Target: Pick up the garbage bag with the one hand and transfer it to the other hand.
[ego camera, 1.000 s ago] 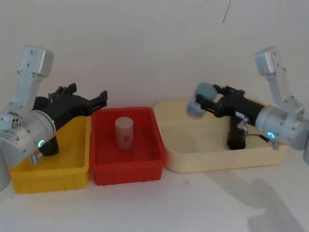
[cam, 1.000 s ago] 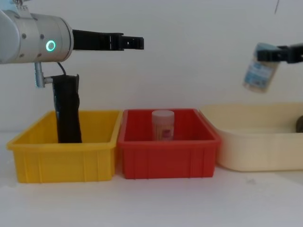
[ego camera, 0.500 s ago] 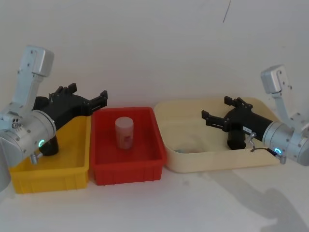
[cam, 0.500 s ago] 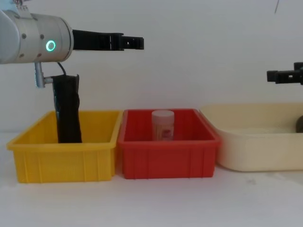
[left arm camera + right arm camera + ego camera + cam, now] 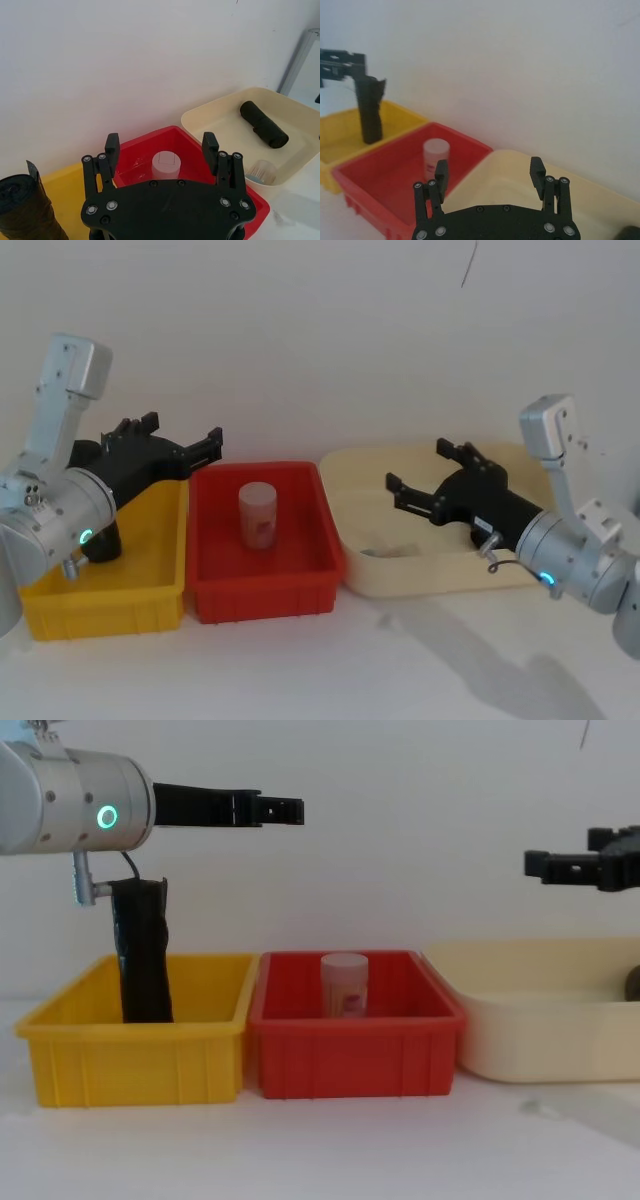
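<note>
Garbage bag (image 5: 144, 952), a tall black roll of crinkled plastic film, stands upright in the yellow rectangular plastic bin (image 5: 135, 1055) at the left, near its middle, rising well above the rim. From the chest view its top edge looks ragged and slightly flared; from the left wrist view (image 5: 27, 209) the surface is matte and finely wrinkled.

Left gripper (image 5: 180, 445), long, black, hard-edged, on a fat silver arm with a green glowing ring, hangs above the yellow bin's far right side, pointing toward the red bin. Jaws spread wide, nothing between them. It stands apart from the bag, higher and to the right.

Right gripper (image 5: 432, 472), black, on a silver arm with a blue ring, hovers over the cream shallow tray with rounded corners (image 5: 352, 570) at the right. Jaws wide apart, empty.

Red rectangular plastic bin (image 5: 262, 585), glossy, sits between the yellow bin and the tray, touching or nearly touching both. Inside it stands a short pale cylindrical jar with a reddish label (image 5: 258, 515), upright.

In the tray: a plain black wrinkled roll (image 5: 263, 124) lying on its side toward the far end, and a small clear rounded container (image 5: 261, 172) at the near left part, probably on its side, though the view is poor.
</note>
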